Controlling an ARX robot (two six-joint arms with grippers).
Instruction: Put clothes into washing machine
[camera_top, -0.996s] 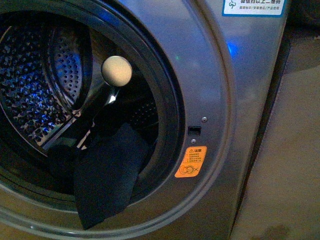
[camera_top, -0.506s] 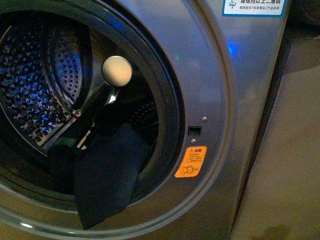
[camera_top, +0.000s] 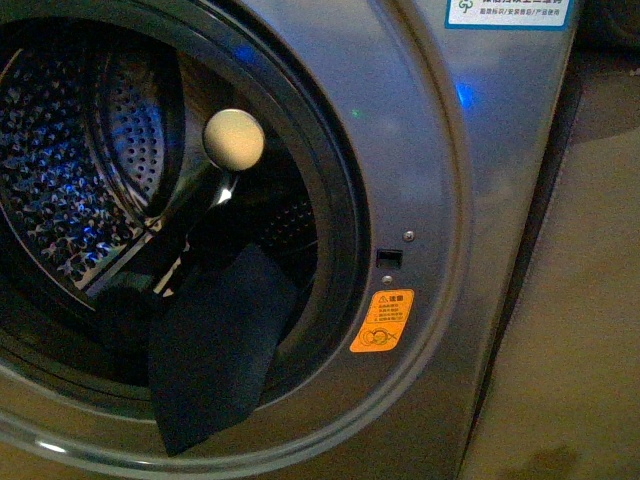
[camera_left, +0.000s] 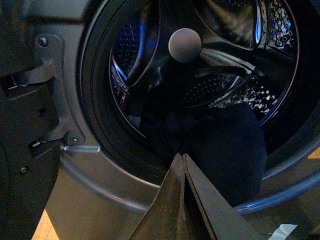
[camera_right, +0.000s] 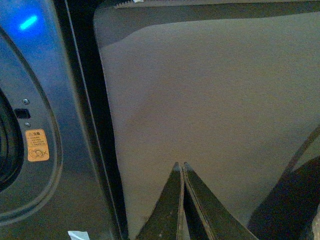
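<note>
Front view has the washing machine (camera_top: 420, 150) filling most of the frame, port open, and the clothes (camera_top: 215, 345) draped over the lower lip of the opening, half inside the drum and half hanging out. The cream knob (camera_top: 234, 140) sits above them, and the orange sticker (camera_top: 381, 321) is on the right of the port. Neither arm shows up there.

Left wrist cam: left gripper (camera_left: 183, 162) has its fingers pressed together with nothing between them, tips just in front of the clothes (camera_left: 225, 150); can't tell if they touch.

Right gripper (camera_right: 180, 170) is closed and empty too, over a plain beige panel (camera_right: 210, 100) right of the washer, well apart from the clothes.

Dim lighting, and the drum's far side is mostly shadow.
</note>
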